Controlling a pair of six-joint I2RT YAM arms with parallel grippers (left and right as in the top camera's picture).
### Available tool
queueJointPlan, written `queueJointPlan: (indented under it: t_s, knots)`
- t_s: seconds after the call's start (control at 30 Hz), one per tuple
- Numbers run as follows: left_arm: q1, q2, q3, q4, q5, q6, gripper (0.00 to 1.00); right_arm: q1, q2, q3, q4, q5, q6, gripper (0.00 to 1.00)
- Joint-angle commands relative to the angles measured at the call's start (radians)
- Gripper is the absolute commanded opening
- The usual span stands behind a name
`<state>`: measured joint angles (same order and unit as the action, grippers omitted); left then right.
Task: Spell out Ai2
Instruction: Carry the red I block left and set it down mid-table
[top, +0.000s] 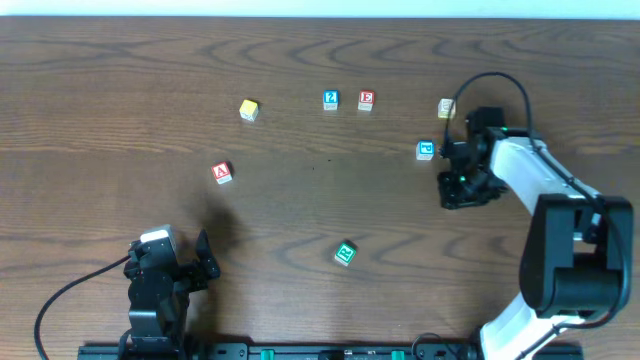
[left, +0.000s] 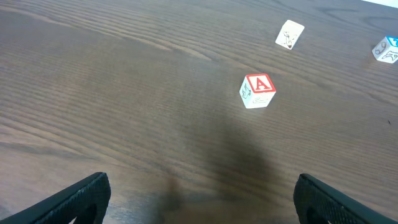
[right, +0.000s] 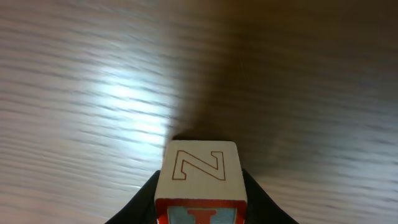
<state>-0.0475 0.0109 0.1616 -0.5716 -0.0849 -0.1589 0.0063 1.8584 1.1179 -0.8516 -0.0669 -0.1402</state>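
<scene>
My right gripper (top: 462, 186) clamps the N-and-I block (right: 199, 180) at the right of the table (top: 120, 60), presumably for its I face, while my left gripper (left: 199, 202) sits wide open and empty facing the A block (top: 222, 173), the 2 block (top: 330, 99) lying farther back.

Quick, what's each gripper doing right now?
Left gripper: open, empty.
Right gripper: shut on the N letter block.

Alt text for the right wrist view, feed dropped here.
A letter block, red-outlined N on top and a red I on the face below, sits gripped in the right pincer at the bottom edge. The wooden table behind is blurred.
</scene>
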Motion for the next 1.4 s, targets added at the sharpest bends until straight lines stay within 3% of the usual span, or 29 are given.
queueJointPlan:
  t_s: [0.0, 0.07, 0.27, 0.47, 0.77, 1.37]
  knots:
    - [0.004, -0.006, -0.012, 0.003, -0.003, 0.01, 0.95, 0.095, 0.007, 0.089, 0.006, -0.042, 0.134, 0.08]
    - [0.004, -0.006, -0.012, 0.003, -0.003, 0.01, 0.95, 0.153, 0.007, 0.145, 0.01, -0.042, 0.187, 0.01]
    - [0.004, -0.006, -0.012, 0.003, -0.003, 0.01, 0.95, 0.397, 0.028, 0.368, 0.045, 0.089, 0.322, 0.01]
    - [0.004, -0.006, -0.012, 0.003, -0.003, 0.01, 0.95, 0.566, 0.226, 0.64, -0.052, 0.22, 0.574, 0.01]
    - [0.004, -0.006, -0.012, 0.003, -0.003, 0.01, 0.95, 0.588, 0.348, 0.72, -0.11, 0.217, 0.743, 0.01]
    - [0.004, -0.006, -0.012, 0.003, -0.003, 0.01, 0.95, 0.583, 0.433, 0.719, -0.123, 0.086, 0.775, 0.01]
